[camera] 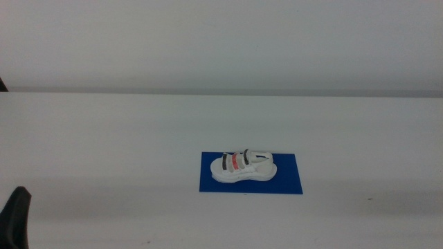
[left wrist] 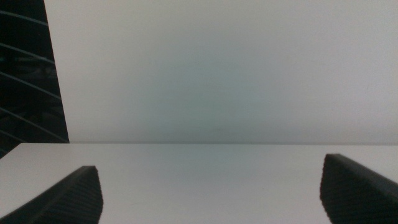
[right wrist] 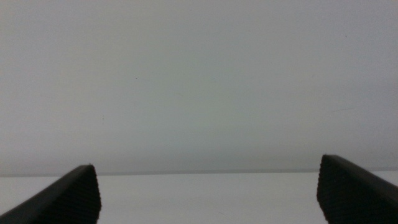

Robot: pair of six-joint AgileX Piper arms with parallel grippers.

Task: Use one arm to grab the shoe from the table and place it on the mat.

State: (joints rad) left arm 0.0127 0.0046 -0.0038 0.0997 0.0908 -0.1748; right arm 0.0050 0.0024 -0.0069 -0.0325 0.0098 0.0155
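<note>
The white shoe [camera: 243,167], with one red-pink strap and dark straps, lies on the deep blue mat [camera: 287,181] right of the centre of the white table [camera: 124,138] in the middle view. No gripper touches it. My left gripper [left wrist: 211,196] is open and empty; only a black tip [camera: 16,218] of it shows at the bottom left edge of the middle view, far from the shoe. My right gripper [right wrist: 208,194] is open and empty and does not show in the middle view. Neither wrist view shows the shoe or the mat.
A pale wall [camera: 221,41] rises behind the table's far edge. A dark panel with thin lines [left wrist: 25,68] stands beside the wall in the left wrist view.
</note>
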